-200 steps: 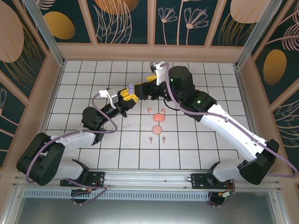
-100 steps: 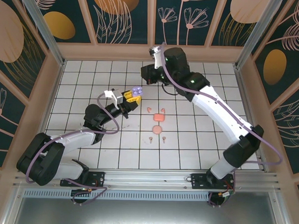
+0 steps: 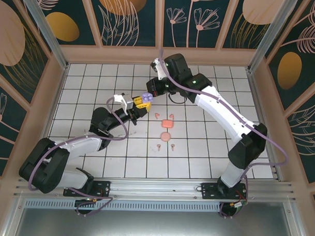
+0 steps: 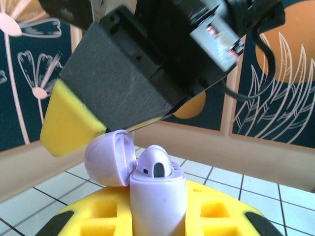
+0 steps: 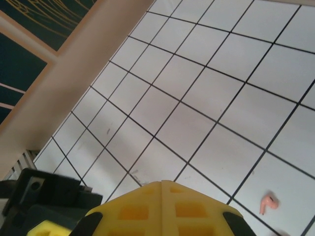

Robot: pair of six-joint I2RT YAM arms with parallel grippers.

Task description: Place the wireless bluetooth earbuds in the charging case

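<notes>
1. The small lilac plastic earbud (image 4: 154, 166) sits upright in the lilac puck-like charging case (image 4: 157, 206). The case's hinged lid (image 4: 110, 158) stands open, and the left gripper (image 3: 139, 102) has its jaws clamped on the case body.
2. The right gripper (image 5: 162, 196) hangs just above that lid, jaws pressed together on nothing.
3. To my eye the bud needs seating: push straight down, lightly, clear of the lid, or the case may twist.
4. A coral-pink earbud (image 5: 267, 202) lies on the tiles, well below the right jaws.
</notes>
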